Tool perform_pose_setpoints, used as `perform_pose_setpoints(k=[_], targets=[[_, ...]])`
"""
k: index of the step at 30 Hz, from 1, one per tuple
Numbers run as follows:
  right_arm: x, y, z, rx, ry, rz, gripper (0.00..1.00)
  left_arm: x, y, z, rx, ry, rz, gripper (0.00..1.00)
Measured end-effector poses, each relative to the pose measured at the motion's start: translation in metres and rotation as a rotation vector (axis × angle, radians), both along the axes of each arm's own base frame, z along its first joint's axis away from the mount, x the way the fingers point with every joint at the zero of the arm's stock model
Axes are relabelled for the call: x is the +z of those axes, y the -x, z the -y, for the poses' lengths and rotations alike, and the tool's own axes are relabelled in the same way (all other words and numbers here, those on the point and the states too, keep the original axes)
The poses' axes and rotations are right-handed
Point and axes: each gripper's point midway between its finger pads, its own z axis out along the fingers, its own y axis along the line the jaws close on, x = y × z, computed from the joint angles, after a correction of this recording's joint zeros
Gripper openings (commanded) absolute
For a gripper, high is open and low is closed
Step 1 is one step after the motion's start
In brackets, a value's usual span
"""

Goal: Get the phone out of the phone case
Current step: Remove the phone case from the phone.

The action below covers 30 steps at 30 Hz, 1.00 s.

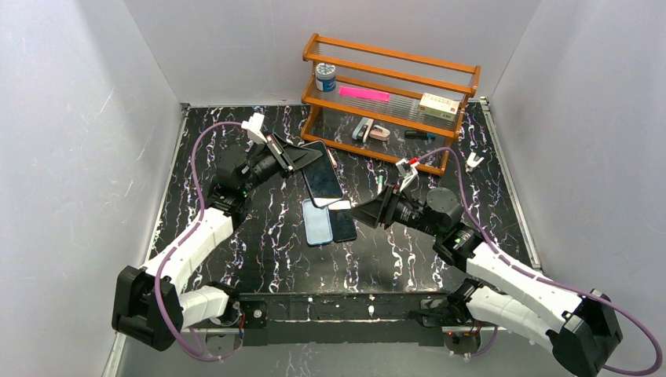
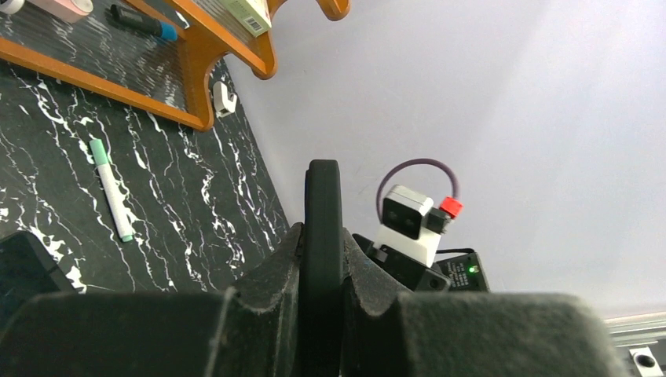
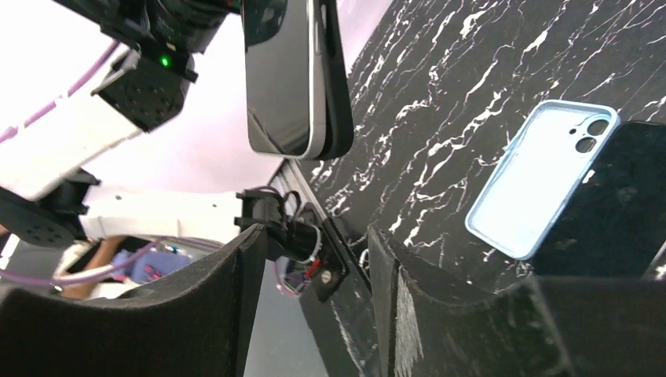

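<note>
My left gripper point(image 1: 301, 157) is shut on the top end of a phone in a black case point(image 1: 323, 177) and holds it tilted above the table. In the left wrist view the case's black edge point(image 2: 323, 204) stands between my fingers. In the right wrist view the phone point(image 3: 283, 75) shows a silver rim with the black case behind it. My right gripper point(image 1: 363, 212) is open and empty, just right of the phone's lower end. A light blue empty case point(image 1: 316, 222) and a black phone-shaped slab point(image 1: 342, 225) lie on the table below.
A wooden rack point(image 1: 393, 86) at the back holds a blue-capped jar, a pink strip, a box and small tools. A green-and-white marker point(image 2: 111, 188) lies in front of it. A white clip point(image 1: 473, 162) sits at the back right. Grey walls surround the black marble table.
</note>
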Motion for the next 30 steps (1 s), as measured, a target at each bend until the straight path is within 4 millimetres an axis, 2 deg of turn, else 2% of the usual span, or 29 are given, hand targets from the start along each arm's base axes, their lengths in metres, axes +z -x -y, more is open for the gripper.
perform_pose_setpoints(k=[2,10,30], targets=[[0.002,-0.003,-0.002,-0.017,-0.033,-0.044,0.54,0.001,0.001,0.002,-0.003,0.012,-0.005,0.0],[0.034,-0.008,-0.008,-0.023,-0.185,-0.087,0.5,0.002,0.005,0.007,-0.014,0.043,-0.023,0.0],[0.044,-0.012,-0.01,-0.03,-0.262,-0.115,0.46,0.017,0.01,0.013,-0.026,0.103,-0.008,0.0]])
